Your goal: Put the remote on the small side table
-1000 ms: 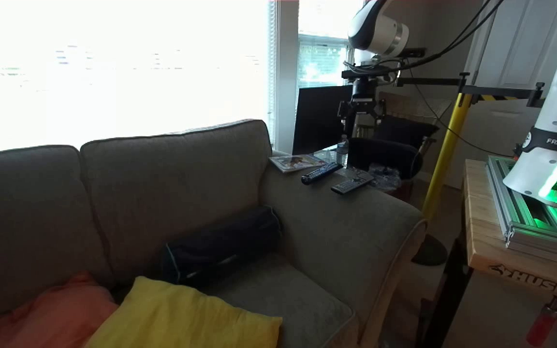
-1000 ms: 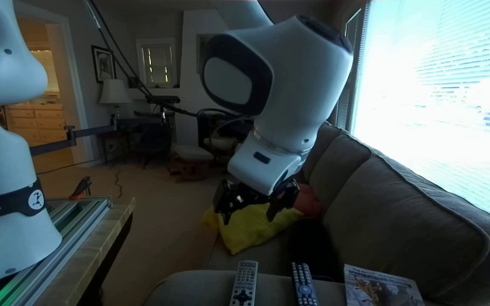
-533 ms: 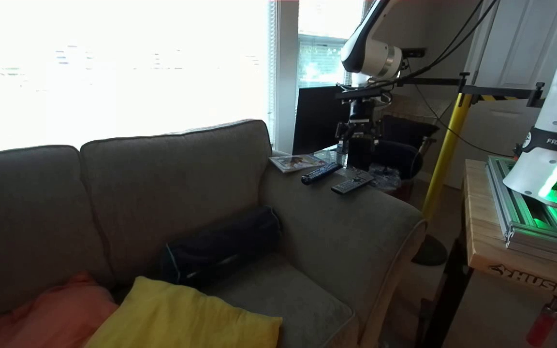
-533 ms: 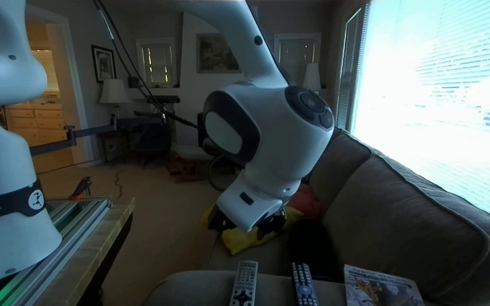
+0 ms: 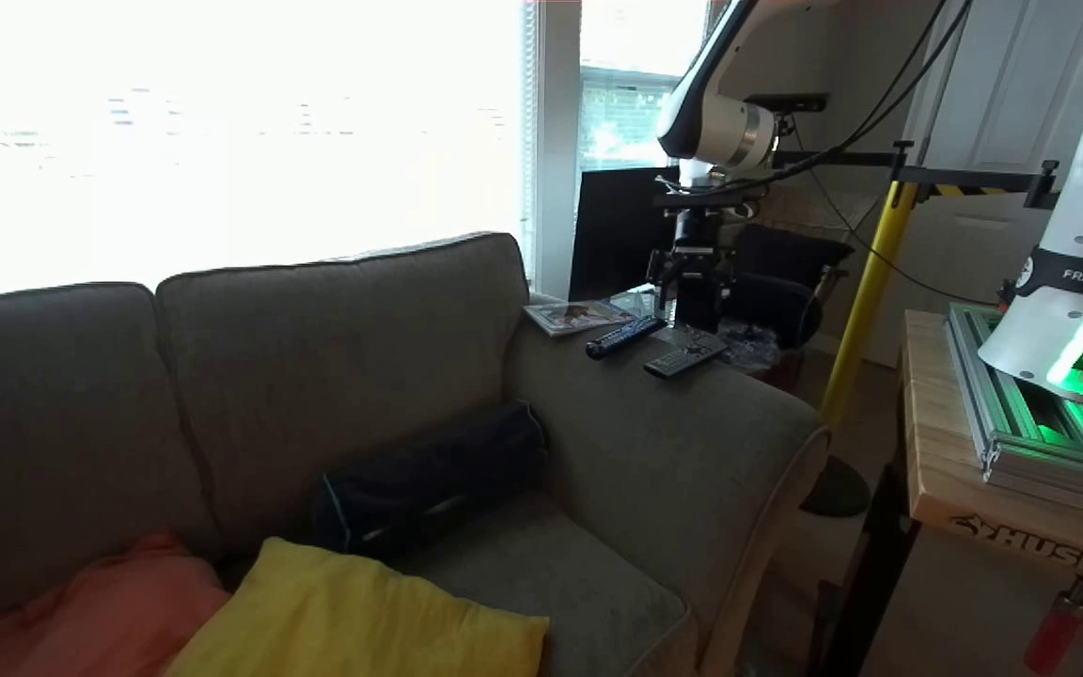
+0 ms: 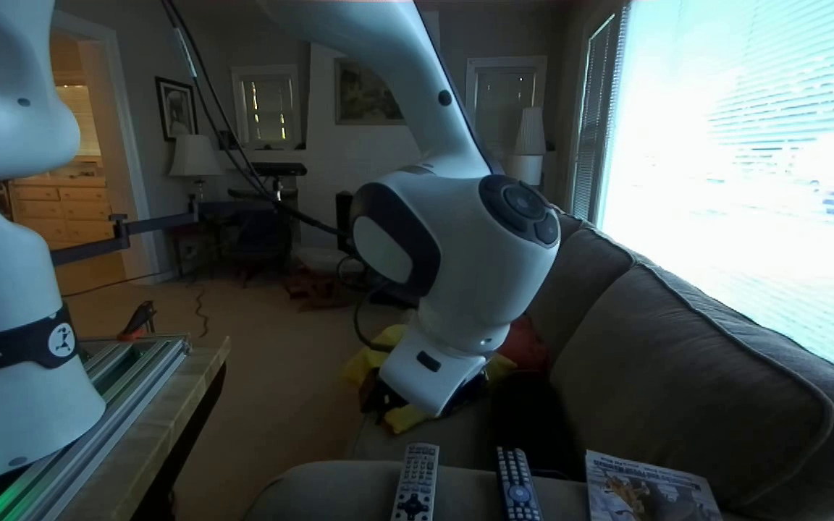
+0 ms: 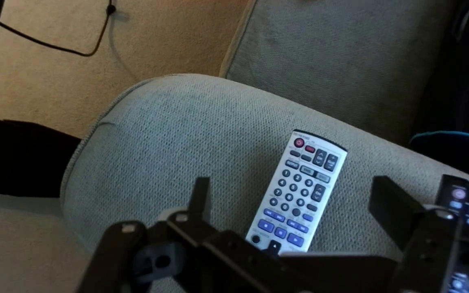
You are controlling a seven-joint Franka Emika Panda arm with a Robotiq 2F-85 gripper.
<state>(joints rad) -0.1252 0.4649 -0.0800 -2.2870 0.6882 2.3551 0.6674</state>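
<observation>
The remote [image 5: 685, 357], slim and grey with a light face, lies on the sofa arm [image 5: 720, 423]. It also lies there in an exterior view [image 6: 415, 474] and in the wrist view [image 7: 295, 195], where its lower end is hidden by the gripper. My gripper [image 7: 291, 183] is open and empty, with its fingers on either side of the remote in that view. In an exterior view the gripper [image 5: 692, 303] hangs above the remotes; its fingers are mostly hidden behind the hand in an exterior view [image 6: 420, 405]. I cannot make out the small side table clearly.
A black remote [image 5: 624, 337] and a magazine [image 5: 572, 318] lie beside the remote on the arm. A bottle [image 5: 669, 314] and clear plastic [image 5: 753, 343] stand just beyond it. A dark bolster [image 5: 429, 480] and yellow pillow [image 5: 363, 611] are on the seat.
My arm has come down, bringing the open gripper lower and closer to the remotes on the sofa arm. The remotes and magazine have not moved.
</observation>
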